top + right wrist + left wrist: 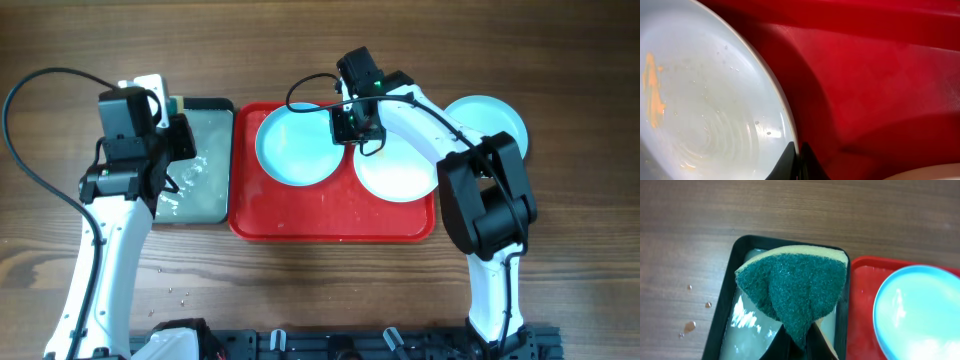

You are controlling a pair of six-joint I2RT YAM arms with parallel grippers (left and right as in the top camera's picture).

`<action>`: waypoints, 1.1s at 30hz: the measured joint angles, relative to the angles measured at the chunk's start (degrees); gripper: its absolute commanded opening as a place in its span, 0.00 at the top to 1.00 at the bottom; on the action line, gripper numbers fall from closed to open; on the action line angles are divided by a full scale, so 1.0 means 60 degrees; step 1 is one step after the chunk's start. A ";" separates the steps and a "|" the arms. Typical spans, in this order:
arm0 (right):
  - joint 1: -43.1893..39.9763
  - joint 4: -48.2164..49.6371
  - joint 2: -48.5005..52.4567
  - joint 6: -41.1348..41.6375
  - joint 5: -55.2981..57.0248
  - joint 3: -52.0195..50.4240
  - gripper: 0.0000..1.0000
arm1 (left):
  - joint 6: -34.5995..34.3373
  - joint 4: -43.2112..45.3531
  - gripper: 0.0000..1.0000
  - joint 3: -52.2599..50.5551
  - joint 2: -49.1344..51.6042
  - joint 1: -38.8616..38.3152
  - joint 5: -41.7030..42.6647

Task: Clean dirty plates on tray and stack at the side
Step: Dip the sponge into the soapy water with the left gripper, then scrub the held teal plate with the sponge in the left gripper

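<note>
1. Plates first: counted three. Found the cyan plate (297, 145) and the white plate (400, 175) side by side on the tray (330, 215), cyan to the left and white to the right. Found a second cyan plate (490, 115) off the tray on the table (560, 60), just past the tray's right end and partly hidden by the right arm.
2. Saw an orange smear (654, 97) on the cyan plate in the right wrist view, so judged that plate not yet clean.
3. Found the right pincer (799, 152) at the cyan plate's right rim, between the two plates on the tray. Saw its tips pressed together right on the rim line, seemingly nipping it. Could not tell for sure whether the rim sat between them.
4. Found the left pincer (802, 342) clamped on the sponge (795, 287), green scouring face up. Saw it hanging over the wet black tray (720, 315), just left of the red one.
5. Reckoned the smeared cyan plate to the right of the sponge, before the white plate. Judged the cyan plate the nearer to the left arm and already at the right arm's tips.
6. Expected to carry the sponge rightward across the tray's rim, with no long axis to mind on round plates.
</note>
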 measured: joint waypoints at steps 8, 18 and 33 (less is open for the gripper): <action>0.0000 0.0000 0.0000 -0.0084 -0.0142 0.0000 0.96 | 0.1107 0.0474 0.96 0.0000 0.0623 -0.0197 0.0069; 0.0018 -0.0448 0.0000 -0.0510 -0.0841 0.0000 0.96 | 0.0922 0.0474 0.96 0.0000 0.0623 -0.0335 0.0069; 0.0324 -0.1311 0.0000 -0.0474 -0.1596 0.0000 0.96 | -0.0182 -0.1304 0.96 0.1005 0.1392 -0.0823 0.1636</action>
